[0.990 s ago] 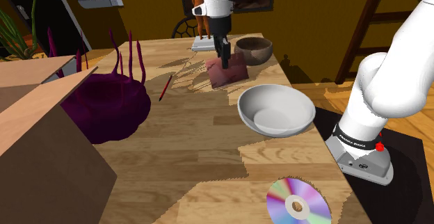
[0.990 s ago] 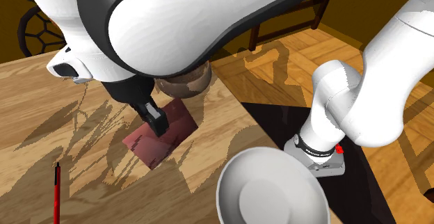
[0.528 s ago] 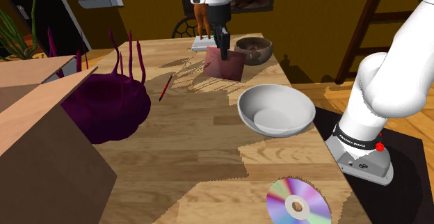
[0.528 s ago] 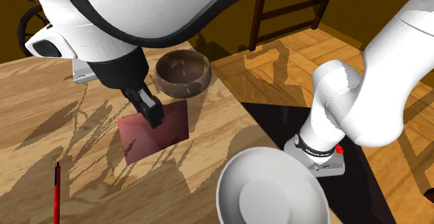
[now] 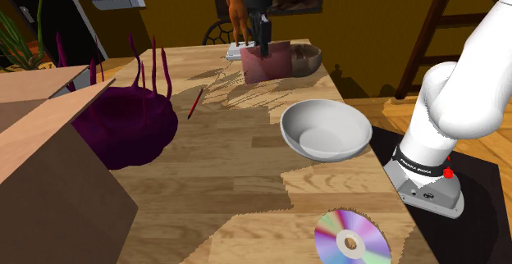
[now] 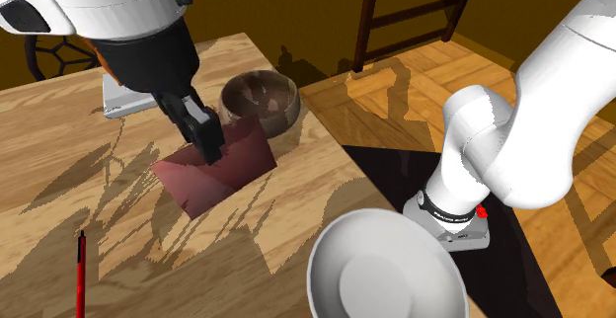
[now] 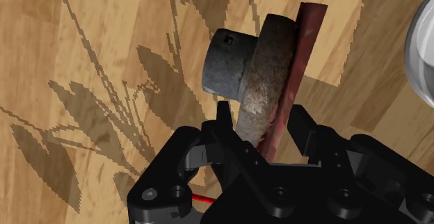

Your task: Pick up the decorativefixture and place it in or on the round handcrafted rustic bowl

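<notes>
Black gripper (image 6: pixel 208 150) has the flat dark-red square fixture (image 6: pixel 242 164) clamped, just beside the brown round bowl (image 6: pixel 261 100), upper centre of the second exterior view.

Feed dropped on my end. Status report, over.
Pincer shut on dark-red fixture. Fixture off the table, beside brown bowl, not in it. Nothing between them; white bowl well aside.

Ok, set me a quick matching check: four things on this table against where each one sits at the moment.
Things: 1 dark red fixture; 2 brown bowl; 3 white bowl; 4 disc.
Places: A near end of the table in the shoulder view; B clasped in the gripper; C table edge beside the stand; D far end in the shoulder view.
Pairs: 1-B; 2-D; 3-C; 4-A.
</notes>
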Robot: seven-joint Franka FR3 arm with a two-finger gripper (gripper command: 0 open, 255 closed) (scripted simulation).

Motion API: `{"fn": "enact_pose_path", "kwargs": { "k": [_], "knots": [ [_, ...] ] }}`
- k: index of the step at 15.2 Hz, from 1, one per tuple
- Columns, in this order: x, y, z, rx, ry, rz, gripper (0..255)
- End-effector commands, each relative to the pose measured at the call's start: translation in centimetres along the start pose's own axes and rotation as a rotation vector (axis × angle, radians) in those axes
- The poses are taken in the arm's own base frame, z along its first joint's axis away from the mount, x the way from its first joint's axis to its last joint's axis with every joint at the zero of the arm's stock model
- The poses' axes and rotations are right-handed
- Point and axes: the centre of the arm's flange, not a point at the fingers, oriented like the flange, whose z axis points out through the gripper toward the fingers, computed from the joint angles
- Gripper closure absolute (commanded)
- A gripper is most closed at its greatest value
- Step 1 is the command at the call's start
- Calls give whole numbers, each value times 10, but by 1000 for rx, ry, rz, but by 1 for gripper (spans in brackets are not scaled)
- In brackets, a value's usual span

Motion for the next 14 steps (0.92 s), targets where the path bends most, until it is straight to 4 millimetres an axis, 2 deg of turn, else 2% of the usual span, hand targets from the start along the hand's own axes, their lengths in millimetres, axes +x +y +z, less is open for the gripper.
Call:
{"fn": "enact_pose_path", "kwargs": {
  "k": [1, 14],
  "knots": [
    [0, 0, -11, 0, 0, 0, 255],
    [-1, 0, -80, 0, 0, 0, 255]
  ]
}}
